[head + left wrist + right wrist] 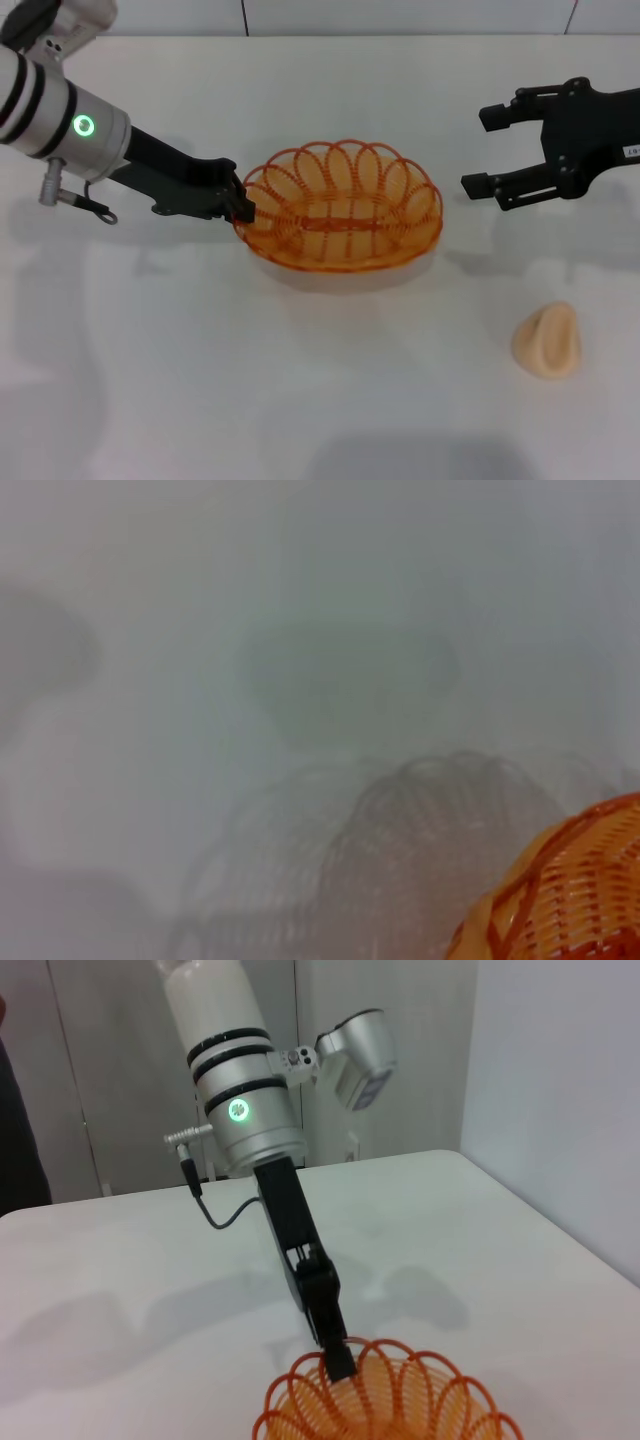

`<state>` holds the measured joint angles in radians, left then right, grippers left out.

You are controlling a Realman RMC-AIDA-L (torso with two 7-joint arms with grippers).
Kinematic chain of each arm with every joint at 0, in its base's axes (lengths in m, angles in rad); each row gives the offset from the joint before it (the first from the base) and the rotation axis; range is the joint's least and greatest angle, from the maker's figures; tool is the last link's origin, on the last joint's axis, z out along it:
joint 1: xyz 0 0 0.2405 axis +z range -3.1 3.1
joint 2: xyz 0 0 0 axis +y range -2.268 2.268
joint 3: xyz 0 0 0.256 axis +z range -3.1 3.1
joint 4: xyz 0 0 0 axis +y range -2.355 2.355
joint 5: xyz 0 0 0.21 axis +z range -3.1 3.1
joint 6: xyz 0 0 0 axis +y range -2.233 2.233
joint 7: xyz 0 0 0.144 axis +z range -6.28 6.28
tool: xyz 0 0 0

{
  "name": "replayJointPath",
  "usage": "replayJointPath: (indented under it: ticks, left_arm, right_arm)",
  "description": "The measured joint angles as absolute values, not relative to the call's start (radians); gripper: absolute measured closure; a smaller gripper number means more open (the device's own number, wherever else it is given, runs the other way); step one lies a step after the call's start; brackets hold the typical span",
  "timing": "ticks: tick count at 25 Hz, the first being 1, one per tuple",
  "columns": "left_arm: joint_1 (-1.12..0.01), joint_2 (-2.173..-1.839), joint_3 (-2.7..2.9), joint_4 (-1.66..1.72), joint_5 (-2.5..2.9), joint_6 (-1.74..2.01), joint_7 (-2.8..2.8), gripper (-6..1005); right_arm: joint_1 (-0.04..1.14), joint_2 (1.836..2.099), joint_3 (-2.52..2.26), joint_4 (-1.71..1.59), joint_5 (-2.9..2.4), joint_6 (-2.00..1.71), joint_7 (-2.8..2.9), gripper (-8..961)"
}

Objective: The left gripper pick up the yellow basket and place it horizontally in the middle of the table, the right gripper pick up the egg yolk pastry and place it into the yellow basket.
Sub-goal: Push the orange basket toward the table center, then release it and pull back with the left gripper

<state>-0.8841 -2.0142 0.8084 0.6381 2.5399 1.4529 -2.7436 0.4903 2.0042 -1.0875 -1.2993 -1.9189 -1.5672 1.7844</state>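
Note:
The yellow basket [340,205] is in the middle of the table [200,380], its long side running left to right. Its shadow lies just under it, so it seems slightly raised. My left gripper [240,205] is shut on the basket's left rim. The right wrist view shows the left gripper [335,1360] pinching the rim of the basket [390,1400]. A part of the basket [570,890] shows in the left wrist view above its shadow. My right gripper [480,150] is open and empty, right of the basket. The egg yolk pastry [548,340] lies on the table at the front right.
The white table reaches the back edge, with a wall behind it. The left arm's silver segment with the green ring light [84,126] hangs over the table's left side.

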Motion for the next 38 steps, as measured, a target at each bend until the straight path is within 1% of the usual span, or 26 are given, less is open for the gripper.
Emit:
replayJointPath:
  ticks: [4, 9, 21, 38]
  left_arm:
    - [-0.884, -2.022, 0.809, 0.627, 2.543, 1.445, -2.745, 926]
    - [-0.88, -2.023, 0.811, 0.614, 2.553, 1.45, -2.762, 926]
    - [-0.881, -2.006, 0.811, 0.607, 2.577, 1.456, -2.804, 926]
    - [-0.888, -2.003, 0.807, 0.592, 2.579, 1.453, -2.799, 917]
  right_arm:
    - [0.489, 2.003, -1.088, -1.299, -1.919, -1.568, 1.784, 169]
    - [0.488, 2.003, -1.088, -1.302, -1.919, -1.575, 1.784, 170]
    - [0.489, 2.006, -1.088, -1.311, -1.919, -1.59, 1.784, 173]
    - [0.492, 2.007, -1.088, -1.312, -1.92, -1.585, 1.782, 177]
